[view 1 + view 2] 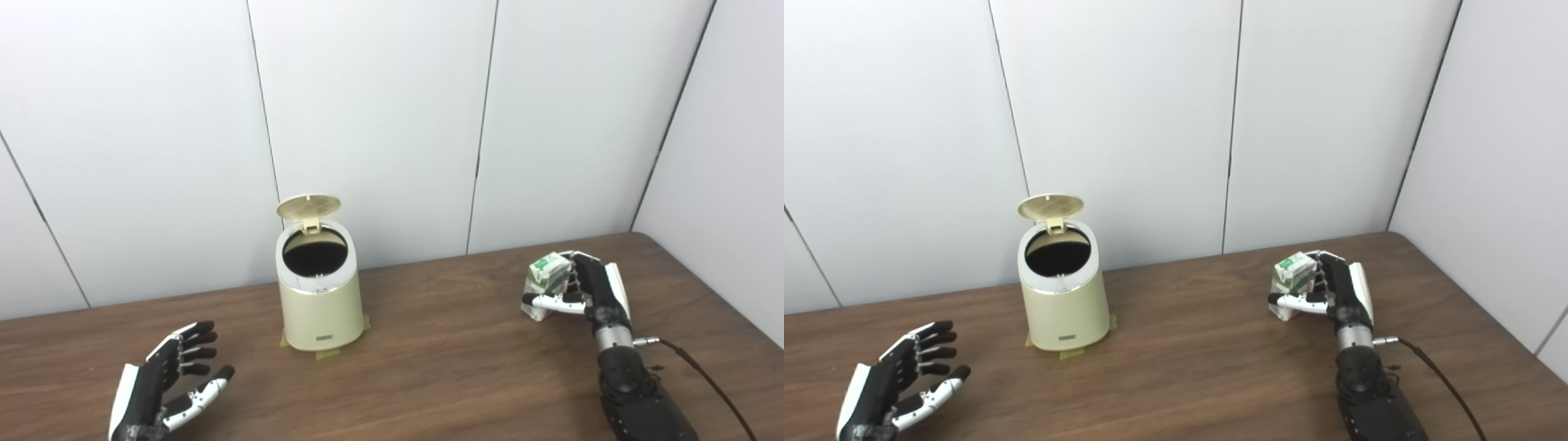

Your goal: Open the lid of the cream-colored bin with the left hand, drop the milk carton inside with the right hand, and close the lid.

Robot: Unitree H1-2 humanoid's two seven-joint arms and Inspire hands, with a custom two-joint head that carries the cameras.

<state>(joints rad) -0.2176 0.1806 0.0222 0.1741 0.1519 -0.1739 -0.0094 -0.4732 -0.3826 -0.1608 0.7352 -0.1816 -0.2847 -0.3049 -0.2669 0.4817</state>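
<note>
We see the cream-colored bin (320, 293) standing upright on the wooden table (441, 361), toward the left of centre and close to the white panelled wall (380, 110), with strips of tape (327, 353) under its base. Its lid (308, 207) is swung up on the rear hinge and the dark round mouth is uncovered. Our left hand (168, 383) hangs low in front and to the left of the bin, well apart from it, palm turned inward, its fingers (195, 350) spread and curled loosely around nothing. Far over on the right side of the table, our right hand (585, 288) is wrapped around the milk carton (545, 283), a small white and green carton that sits upright or slightly tilted on the wood. The thumb (551, 301) crosses the carton's near face low down, while the dark fingers (582, 269) press against its right side and far edge, so the carton lies between thumb and fingers. Carton and bin are well apart, with bare table between them. A black cable (704, 376) trails from the right wrist.
</note>
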